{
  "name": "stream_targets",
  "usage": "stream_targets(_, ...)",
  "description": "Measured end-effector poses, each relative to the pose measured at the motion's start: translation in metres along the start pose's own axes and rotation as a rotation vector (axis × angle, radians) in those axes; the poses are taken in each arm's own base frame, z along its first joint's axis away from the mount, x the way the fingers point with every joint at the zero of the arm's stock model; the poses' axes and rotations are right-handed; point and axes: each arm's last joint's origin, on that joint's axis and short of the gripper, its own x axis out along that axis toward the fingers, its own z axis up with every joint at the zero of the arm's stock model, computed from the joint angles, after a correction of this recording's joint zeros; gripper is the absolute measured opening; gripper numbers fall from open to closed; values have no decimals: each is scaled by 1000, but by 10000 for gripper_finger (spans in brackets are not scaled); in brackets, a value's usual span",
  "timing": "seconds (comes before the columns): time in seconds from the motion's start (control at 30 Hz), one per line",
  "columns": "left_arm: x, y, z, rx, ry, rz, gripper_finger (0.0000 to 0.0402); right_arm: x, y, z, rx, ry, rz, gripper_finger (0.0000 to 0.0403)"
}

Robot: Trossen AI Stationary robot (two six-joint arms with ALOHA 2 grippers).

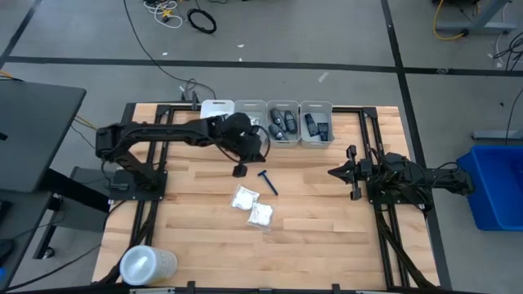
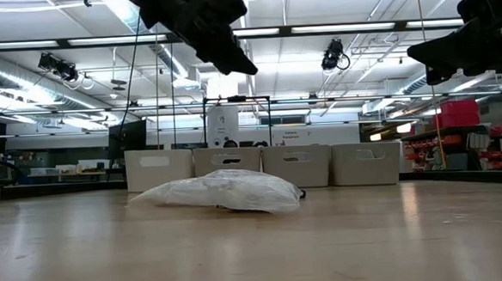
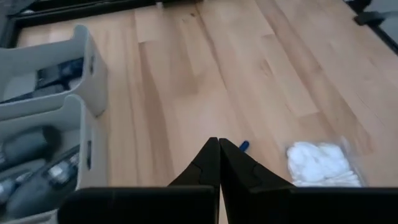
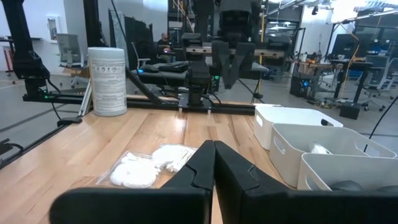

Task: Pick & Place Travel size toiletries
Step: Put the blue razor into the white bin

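Note:
A dark blue T-shaped razor (image 1: 267,181) lies flat on the wooden table near its middle. Its tip shows just past my left fingers in the left wrist view (image 3: 242,145). Two white crinkly packets (image 1: 244,198) (image 1: 261,214) lie nearer the front edge; they also show in the low view (image 2: 228,192) and the right wrist view (image 4: 152,165). Small dark oblong containers (image 1: 283,122) lie in the bins at the far edge. My left gripper (image 1: 239,170) is shut and empty, raised above the table just left of the razor. My right gripper (image 1: 339,173) is shut and empty at the table's right.
A row of white bins (image 1: 315,122) stands along the far edge; they also show in the left wrist view (image 3: 56,112). A large white round lidded tub (image 1: 147,265) stands at the near left corner. Bare wood lies between the packets and my right gripper.

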Motion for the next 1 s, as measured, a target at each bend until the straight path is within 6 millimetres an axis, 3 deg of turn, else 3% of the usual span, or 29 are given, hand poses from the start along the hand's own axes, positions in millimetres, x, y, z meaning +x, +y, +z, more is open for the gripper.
stream_targets(0.37,18,5,5,56,6,-117,1,0,0,0,0,1,-1,14)
stream_targets(0.67,27,4,0,233,-71,-296,17,0,0,0,0,1,0,14)
stream_targets(1.0,25,9,-1,274,-73,-263,7,0,0,0,0,1,0,14)
